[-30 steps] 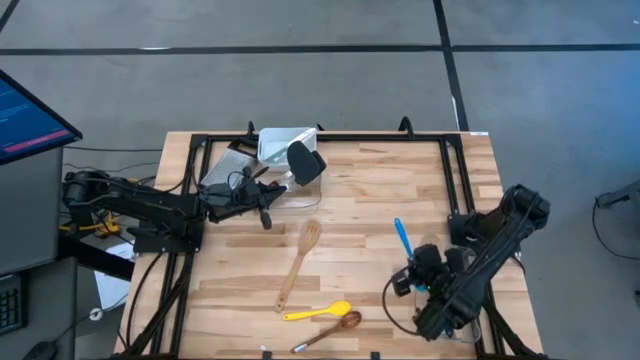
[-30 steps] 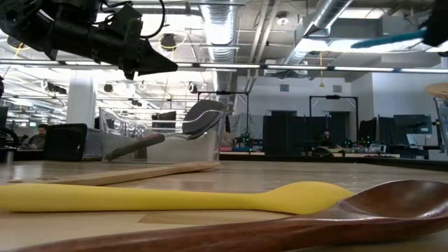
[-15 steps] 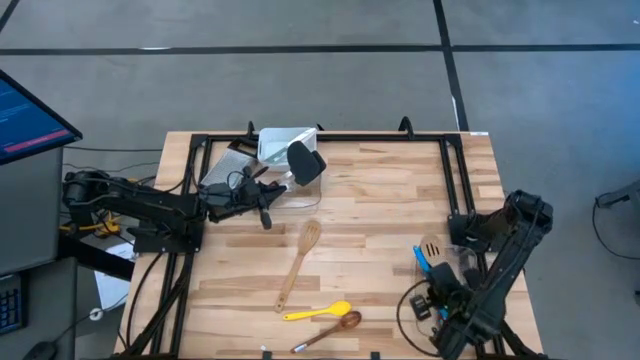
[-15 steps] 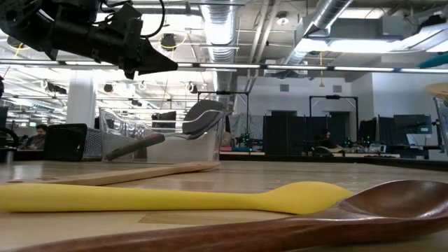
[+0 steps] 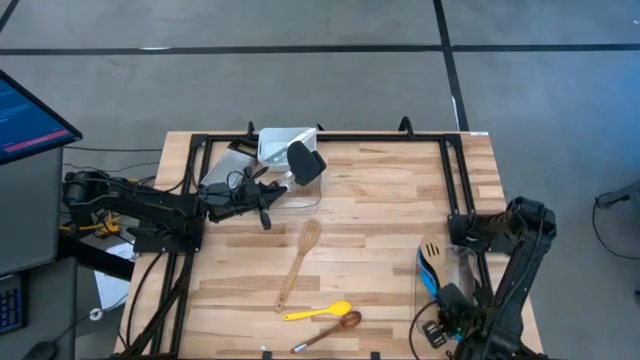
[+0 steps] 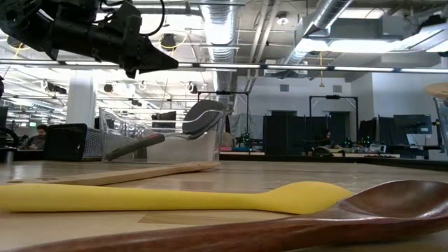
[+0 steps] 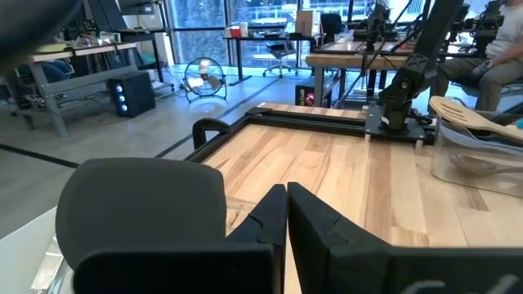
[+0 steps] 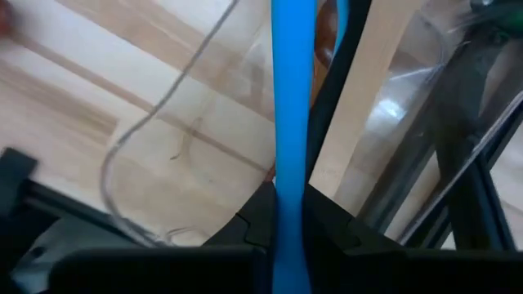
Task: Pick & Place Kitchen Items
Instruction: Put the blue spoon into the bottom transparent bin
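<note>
clear tub (image 5: 285, 150), wooden table (image 5: 370, 190), monitor (image 5: 25, 115)

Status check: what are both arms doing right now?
Right gripper shut on blue spoon, over clear tub. Left gripper shut, empty, beside far tub. Nothing blocking.

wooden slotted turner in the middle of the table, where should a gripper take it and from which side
Probably mid-handle, from straight above. The wooden slotted turner lies flat on the table, its long narrow handle free on both sides, so jaws set across the handle should fit.
</note>
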